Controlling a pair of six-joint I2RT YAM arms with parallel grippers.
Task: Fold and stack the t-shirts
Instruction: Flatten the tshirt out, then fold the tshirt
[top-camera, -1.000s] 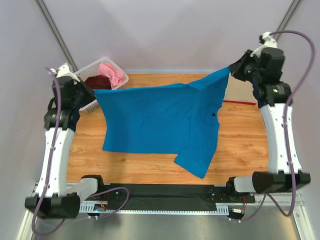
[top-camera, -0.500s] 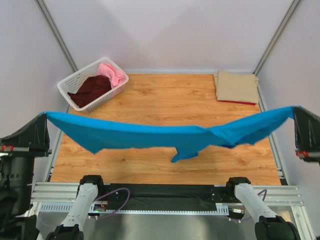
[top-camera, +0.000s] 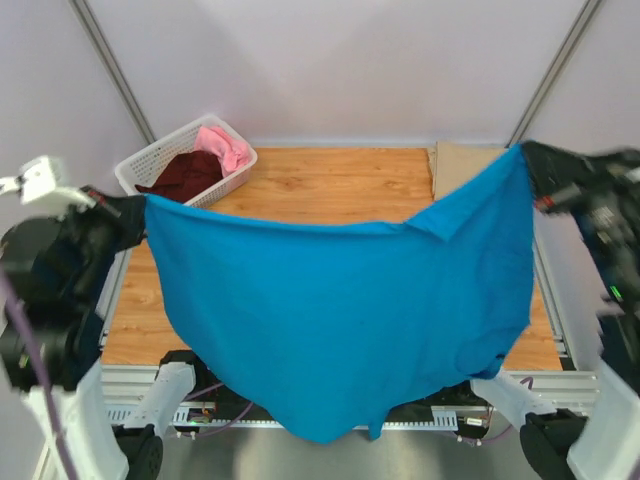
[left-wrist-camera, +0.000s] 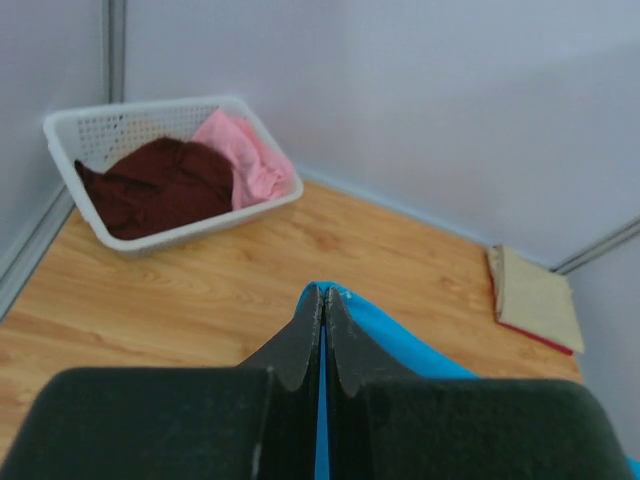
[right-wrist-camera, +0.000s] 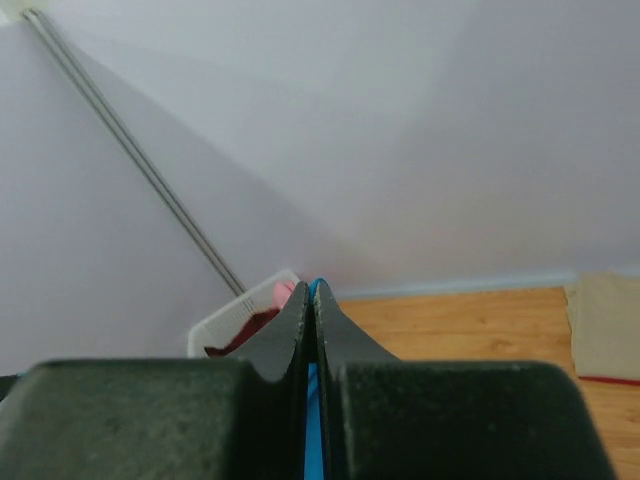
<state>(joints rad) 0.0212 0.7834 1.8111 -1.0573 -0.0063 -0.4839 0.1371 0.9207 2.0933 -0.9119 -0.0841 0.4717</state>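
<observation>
The bright blue t-shirt (top-camera: 340, 310) hangs spread in the air between both arms, high above the table, its lower edge dropping past the near edge. My left gripper (top-camera: 140, 208) is shut on its left top corner; blue cloth (left-wrist-camera: 345, 310) shows between the closed fingers (left-wrist-camera: 322, 295). My right gripper (top-camera: 528, 160) is shut on its right top corner, with blue cloth (right-wrist-camera: 312, 400) between the fingers. A folded tan shirt (top-camera: 465, 165) lies on a red one (left-wrist-camera: 540, 335) at the far right corner. Dark maroon (top-camera: 185, 175) and pink (top-camera: 225, 145) shirts sit in the basket.
The white lattice basket (top-camera: 145, 160) stands at the far left corner, also in the left wrist view (left-wrist-camera: 120, 125). The wooden table (top-camera: 330, 185) is partly hidden behind the hanging shirt. Metal frame posts (top-camera: 110, 70) rise at both back corners.
Both arms have swung higher over the last second. The blue shirt, half a second ago stretched in a sagging band, now hangs open as a wide sheet.
</observation>
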